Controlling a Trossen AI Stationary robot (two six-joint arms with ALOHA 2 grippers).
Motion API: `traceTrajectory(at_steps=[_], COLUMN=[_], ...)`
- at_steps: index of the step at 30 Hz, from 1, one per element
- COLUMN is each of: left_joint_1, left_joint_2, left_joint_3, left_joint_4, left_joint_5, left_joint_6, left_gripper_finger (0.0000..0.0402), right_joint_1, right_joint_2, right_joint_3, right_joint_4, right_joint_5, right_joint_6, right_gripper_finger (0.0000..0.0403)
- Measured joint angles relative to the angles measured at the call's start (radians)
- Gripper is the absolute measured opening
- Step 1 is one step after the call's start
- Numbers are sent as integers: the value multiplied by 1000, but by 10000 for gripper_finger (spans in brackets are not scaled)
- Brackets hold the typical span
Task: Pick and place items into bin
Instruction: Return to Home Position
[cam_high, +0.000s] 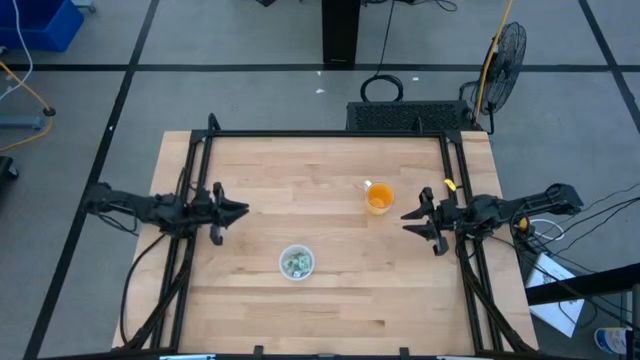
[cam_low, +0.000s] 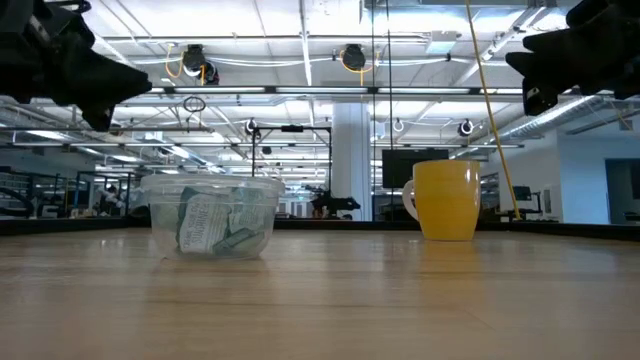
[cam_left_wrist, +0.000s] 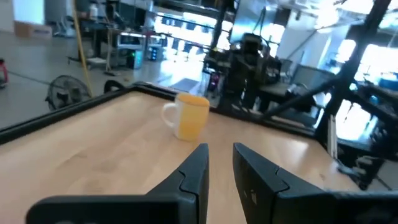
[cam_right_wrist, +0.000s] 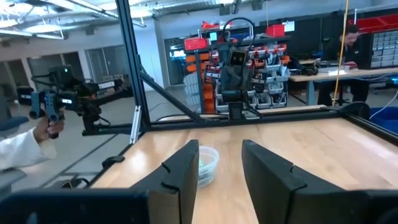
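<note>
The bin is a small round clear dish (cam_high: 296, 262) standing on its base near the middle of the wooden table, toward the near edge. Several pale green-and-white packets (cam_low: 213, 226) lie inside it; I see none loose on the table. My left gripper (cam_high: 238, 209) hovers above the table left of the dish, fingers a little apart and holding nothing. My right gripper (cam_high: 412, 220) hovers at the right side, open and holding nothing, pointing toward the dish (cam_right_wrist: 206, 163). In the low view both arms hang high above the tabletop.
An orange mug (cam_high: 378, 198) stands upright right of centre, just in front of my right gripper and also seen in the left wrist view (cam_left_wrist: 189, 116). A black frame (cam_high: 330, 133) borders the table. A person's sleeve and hand (cam_right_wrist: 28, 140) show beyond the table.
</note>
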Motion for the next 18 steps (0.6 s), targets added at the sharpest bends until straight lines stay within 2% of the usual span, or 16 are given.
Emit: traceTrajectory(at_steps=[9,18], left_joint_1=[0,0], left_joint_2=[26,50], left_joint_3=[-21,-21], left_joint_4=[35,41], left_joint_5=[8,-6], left_joint_6=[83,77], left_gripper_finger=[76,76], right_joint_1=[0,0], right_joint_2=[5,5], right_joint_3=[-2,-3], right_joint_4=[-10,-4], right_joint_5=[2,3], right_joint_6=[-9,-9], right_gripper_finger=[116,116])
